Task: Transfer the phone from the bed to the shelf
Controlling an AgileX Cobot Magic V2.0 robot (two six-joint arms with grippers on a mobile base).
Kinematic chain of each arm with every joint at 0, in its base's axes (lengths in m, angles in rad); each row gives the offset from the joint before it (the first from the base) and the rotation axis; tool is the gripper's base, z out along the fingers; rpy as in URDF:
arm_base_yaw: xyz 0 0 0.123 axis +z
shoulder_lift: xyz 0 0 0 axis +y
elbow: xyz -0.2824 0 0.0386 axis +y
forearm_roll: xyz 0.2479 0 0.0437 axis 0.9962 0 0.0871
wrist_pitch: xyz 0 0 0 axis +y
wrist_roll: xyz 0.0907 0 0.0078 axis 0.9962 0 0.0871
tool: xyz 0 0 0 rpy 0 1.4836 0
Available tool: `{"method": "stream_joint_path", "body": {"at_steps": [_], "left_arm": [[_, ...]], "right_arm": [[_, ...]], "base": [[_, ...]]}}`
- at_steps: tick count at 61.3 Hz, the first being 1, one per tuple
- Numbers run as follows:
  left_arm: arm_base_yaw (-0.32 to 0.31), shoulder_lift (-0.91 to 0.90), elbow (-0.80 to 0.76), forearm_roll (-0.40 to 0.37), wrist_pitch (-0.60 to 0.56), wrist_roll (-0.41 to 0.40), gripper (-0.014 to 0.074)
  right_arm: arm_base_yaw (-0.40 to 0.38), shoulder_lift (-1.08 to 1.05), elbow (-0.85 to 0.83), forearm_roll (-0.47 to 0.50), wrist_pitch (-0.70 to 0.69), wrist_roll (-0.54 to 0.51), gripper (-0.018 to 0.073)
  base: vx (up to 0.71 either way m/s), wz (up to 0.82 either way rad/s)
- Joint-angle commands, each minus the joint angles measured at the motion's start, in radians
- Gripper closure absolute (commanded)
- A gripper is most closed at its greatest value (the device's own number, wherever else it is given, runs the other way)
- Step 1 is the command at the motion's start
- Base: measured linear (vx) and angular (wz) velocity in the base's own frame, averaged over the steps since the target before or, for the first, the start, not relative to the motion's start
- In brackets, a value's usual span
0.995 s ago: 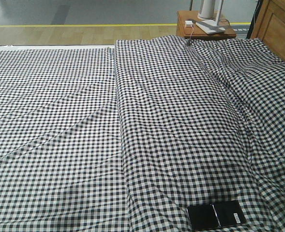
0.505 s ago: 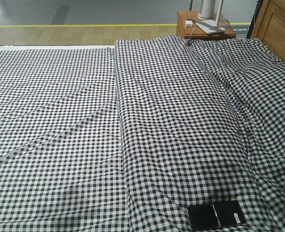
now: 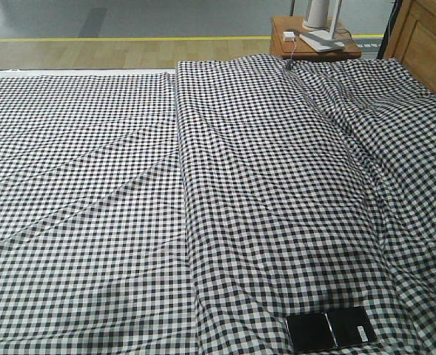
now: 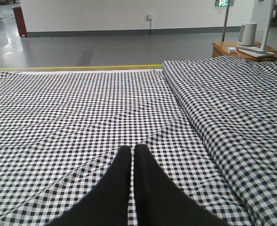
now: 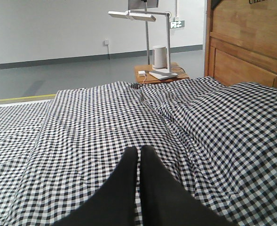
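The gingham bed (image 3: 92,185) holds the black phone (image 3: 329,330), lying flat.

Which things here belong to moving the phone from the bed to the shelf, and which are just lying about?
For the job: phone, bed, left gripper, right gripper (both shut); the shelf is not in view.
Lying about: bedside table, desk lamp, white cylinder.

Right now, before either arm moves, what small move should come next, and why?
Probably bring the right arm down toward the phone, opening the right fingers on the way. The phone lies flat on the bed, near the bottom right of the front view, untouched. Neither wrist view shows it, and the right fingers are pressed together, like the left fingers.
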Motion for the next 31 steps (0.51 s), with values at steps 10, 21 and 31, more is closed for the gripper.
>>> {"method": "stream_joint_path", "body": {"at_steps": [10,21,31], "left_arm": [[0.001,-0.006,0.002,-0.006,-0.074,-0.004,0.0596],[0.001,-0.006,0.002,-0.006,-0.074,-0.004,0.0596],[0.001,-0.006,0.002,-0.006,-0.074,-0.004,0.0596]], "right_arm": [[-0.007,-0.005,0.006,-0.015,-0.082,0.000,0.0564],[-0.007,-0.005,0.006,-0.015,-0.082,0.000,0.0564],[-0.007,-0.005,0.006,-0.015,-0.086,0.000,0.0564]], "base": [[0.00,0.00],[0.00,0.00],[0.00,0.00]]}}
